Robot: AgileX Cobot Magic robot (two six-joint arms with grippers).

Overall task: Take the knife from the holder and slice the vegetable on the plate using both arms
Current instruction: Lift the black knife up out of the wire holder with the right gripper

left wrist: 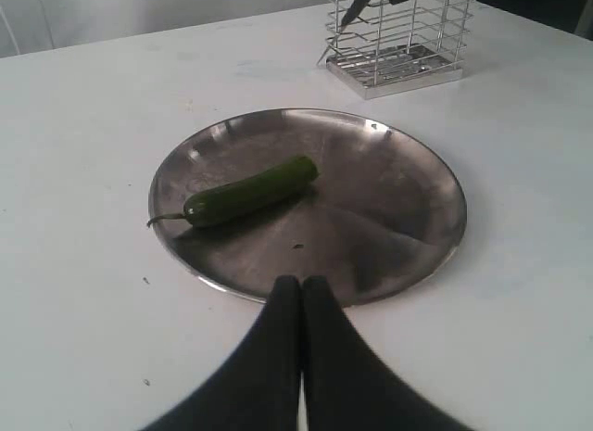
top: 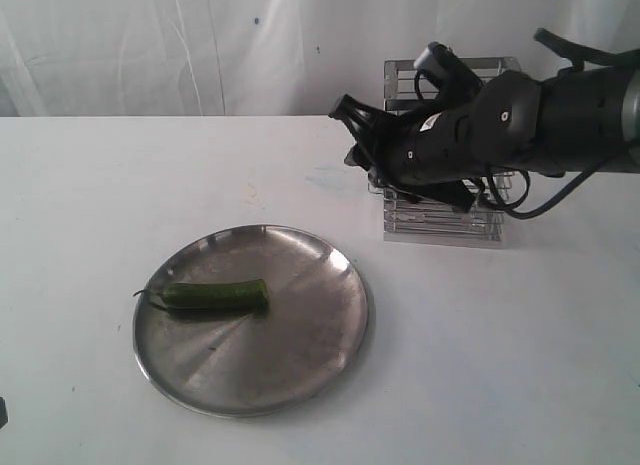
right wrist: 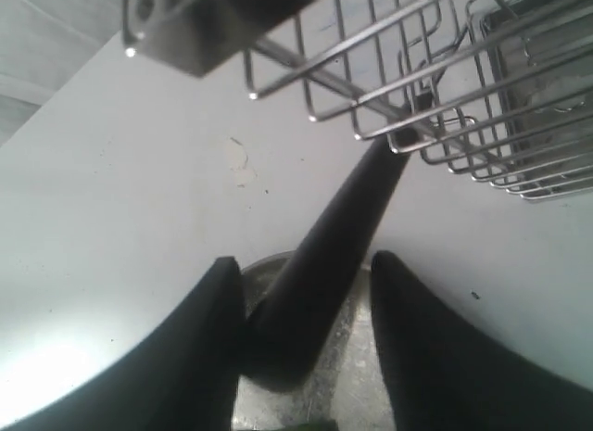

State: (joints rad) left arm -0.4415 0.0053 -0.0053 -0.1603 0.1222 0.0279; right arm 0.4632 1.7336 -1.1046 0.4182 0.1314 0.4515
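Note:
The dark green vegetable (top: 215,294) (left wrist: 250,192) lies on the left part of the round steel plate (top: 300,365) (left wrist: 398,218). The wire holder (top: 440,225) (left wrist: 398,42) (right wrist: 445,97) stands behind the plate to the right. The black knife (right wrist: 324,264) pokes its handle out through the holder's wires. My right gripper (top: 352,135) (right wrist: 306,259) is open around that handle: one finger touches it and a gap shows at the other. My left gripper (left wrist: 301,281) is shut on nothing, hovering well off to the left of the plate.
The white table (top: 500,365) runs back to a white curtain (top: 200,45). The right arm's body (top: 500,125) with its cables hangs in front of the holder. A faint stain (top: 250,193) marks the table behind the plate.

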